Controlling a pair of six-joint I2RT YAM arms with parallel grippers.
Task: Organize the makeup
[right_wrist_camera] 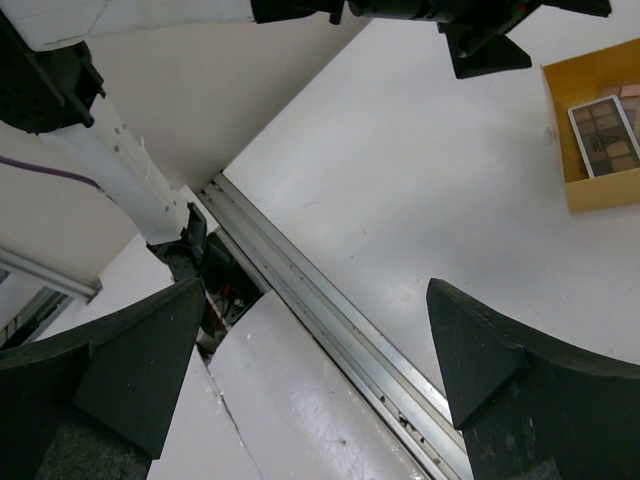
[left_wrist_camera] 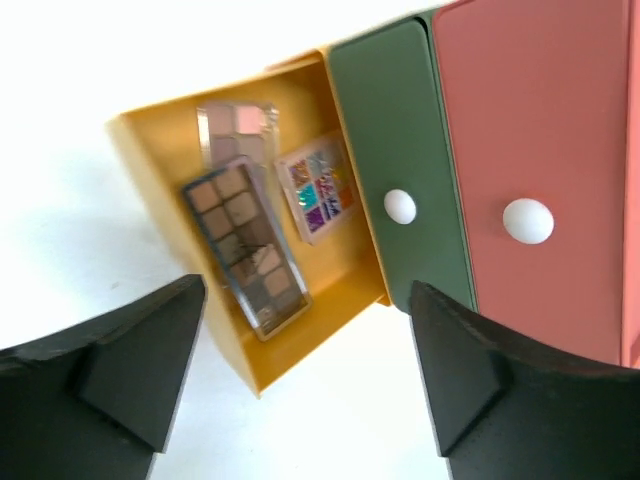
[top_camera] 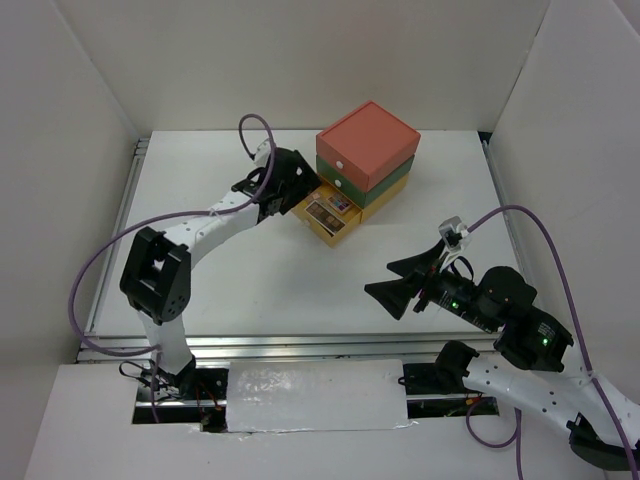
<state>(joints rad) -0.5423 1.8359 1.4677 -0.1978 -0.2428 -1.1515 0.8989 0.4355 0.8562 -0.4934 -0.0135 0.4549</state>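
The yellow bottom drawer (left_wrist_camera: 160,190) of the stacked box is pulled open; it also shows in the top view (top_camera: 322,233). Inside lie a dark brown eyeshadow palette (left_wrist_camera: 245,245), a second lighter palette (left_wrist_camera: 238,125) behind it and a small square multicolour palette (left_wrist_camera: 318,184). My left gripper (left_wrist_camera: 305,375) is open and empty just in front of the drawer, and shows in the top view (top_camera: 303,190) beside it. My right gripper (top_camera: 398,282) is open and empty over the table at the right. Compacts and tubes are out of view.
The green drawer (left_wrist_camera: 392,150) and the orange drawer (left_wrist_camera: 540,160), each with a white knob, are closed above the yellow one. The box (top_camera: 367,150) stands at the back centre. White walls enclose the table; a metal rail (right_wrist_camera: 330,310) runs along its near edge.
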